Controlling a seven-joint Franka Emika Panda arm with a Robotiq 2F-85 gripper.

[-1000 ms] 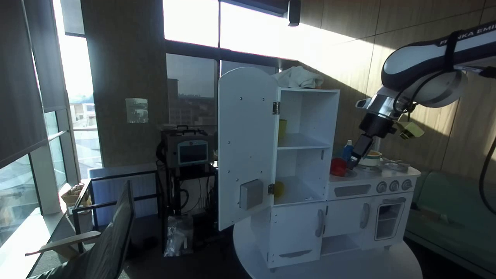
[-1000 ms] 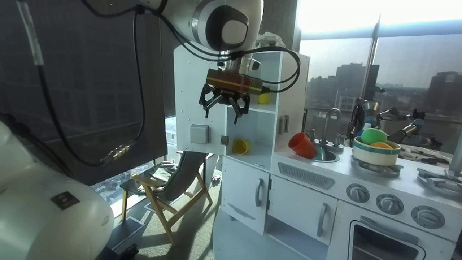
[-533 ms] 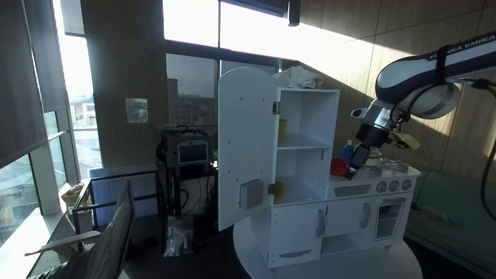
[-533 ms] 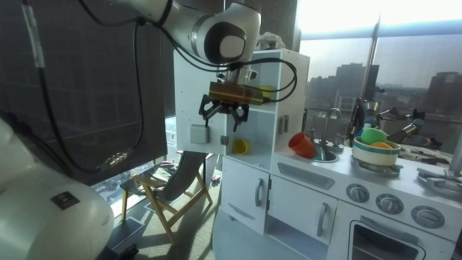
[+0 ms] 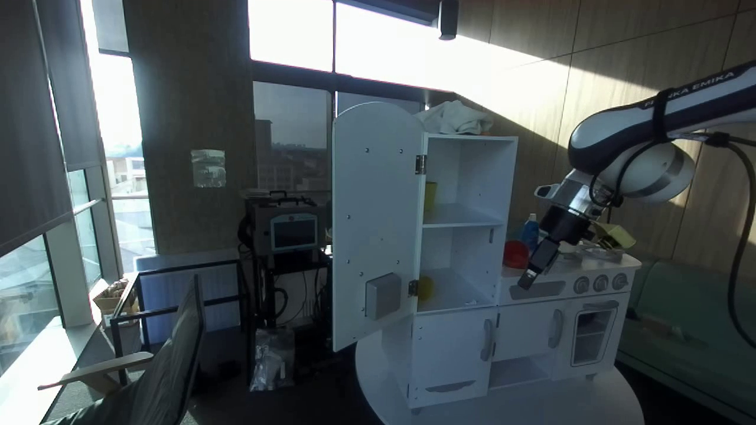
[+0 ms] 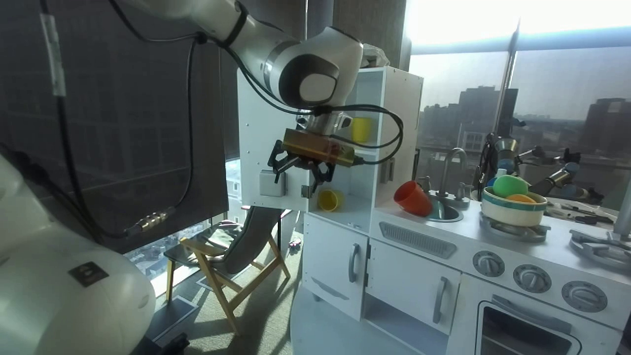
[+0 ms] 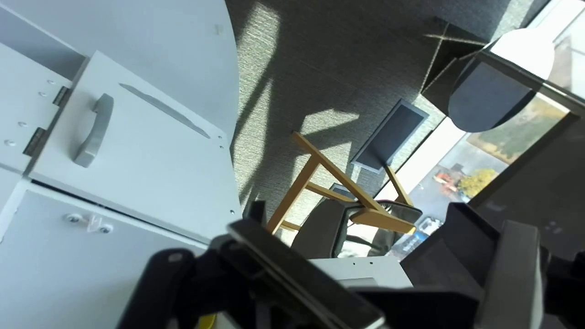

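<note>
My gripper [image 6: 296, 185] is open and empty, with its fingers pointing down. In both exterior views it hangs in the air; it also shows at the toy counter's front in an exterior view [image 5: 525, 280]. In the wrist view its two fingers [image 7: 356, 228] stand wide apart with nothing between them. A yellow cup [image 6: 329, 200] lies on its side on the cupboard's lower shelf; a sliver of it shows in the wrist view [image 7: 206, 321]. Another yellow cup [image 6: 361, 129] stands on the upper shelf. A red cup [image 6: 413, 198] leans tilted at the small sink [image 6: 446, 212].
The white cupboard door [image 5: 378, 224] stands open, with a grey box [image 6: 272, 183] on it. A pot [image 6: 512, 207] holding a green and an orange item sits on the burner. A blue bottle [image 5: 530, 230] stands behind the red cup. A wooden chair [image 6: 246, 251] stands beyond.
My gripper and arm have moved down in both exterior views, and the gripper has tilted somewhat. The fingers have stayed open. The cups, pot and door have not moved.
</note>
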